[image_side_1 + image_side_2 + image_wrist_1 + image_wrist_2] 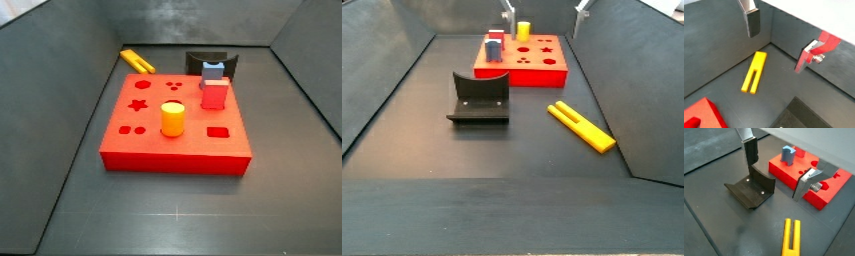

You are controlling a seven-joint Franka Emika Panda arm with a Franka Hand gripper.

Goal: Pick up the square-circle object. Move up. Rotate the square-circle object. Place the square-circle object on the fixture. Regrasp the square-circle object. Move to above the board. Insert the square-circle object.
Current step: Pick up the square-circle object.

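- The square-circle object lies flat on the dark floor, well apart from the fixture and near the right-hand wall in a side view; in a side view it shows behind the board's far left corner, close to the wall.
- A long slot runs down it from one end, splitting that end into two prongs, seen in both wrist views.
- The claw hangs above the floor with its jaws spread wide and nothing between them; the square-circle object lies below it, untouched.
- One finger is a silver plate with a dark pad; the other shows its silver plate and a screw head.
- The fixture stands on the floor between the board and the near end of the enclosure, its open front facing away from the board.
- On the board stand a stubby yellow-orange cylinder, a small red cuboid and a blue-grey piece, all upright.
- Star, round and square holes show in the board's top.
- Dark walls close in the floor on the sides.
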